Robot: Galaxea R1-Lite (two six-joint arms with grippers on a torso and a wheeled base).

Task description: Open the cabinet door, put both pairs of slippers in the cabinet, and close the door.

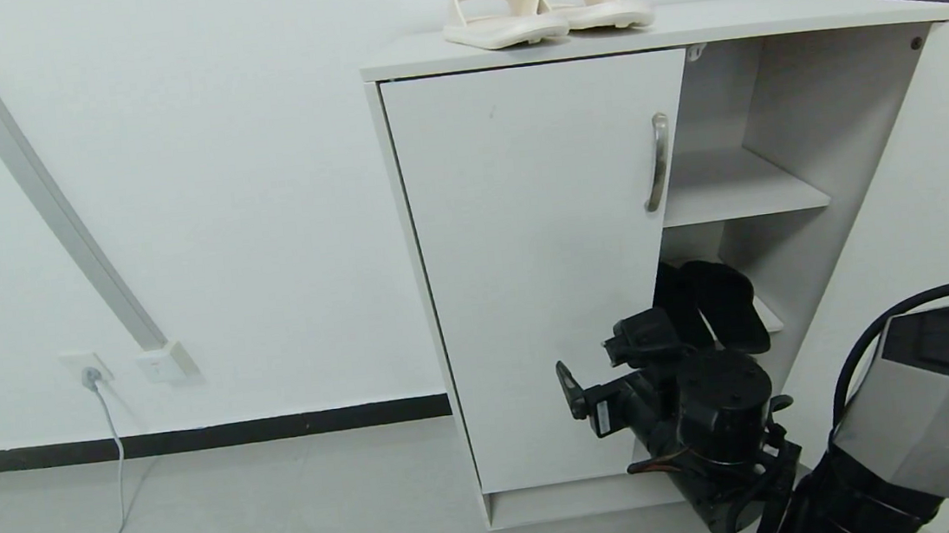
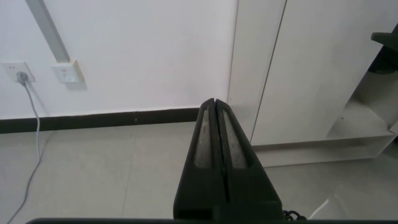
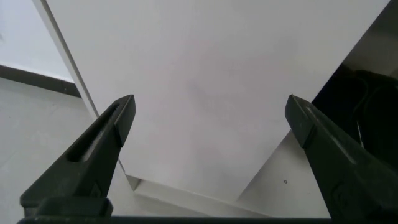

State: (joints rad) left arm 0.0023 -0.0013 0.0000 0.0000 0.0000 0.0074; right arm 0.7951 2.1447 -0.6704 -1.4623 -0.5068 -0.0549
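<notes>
A cream pair of slippers lies on top of the white cabinet. Its left door with a metal handle is closed, and its right door stands swung wide. A black pair of slippers lies flat in the lower compartment, under a bare shelf. My right gripper is open and holds nothing, low in front of the closed left door, just left of the black pair. My left gripper is shut on nothing, over the floor left of the cabinet.
A wall socket with a grey cable and a slanted grey conduit are on the wall left of the cabinet. Bare floor spreads out there. The swung right door bounds the space on the right.
</notes>
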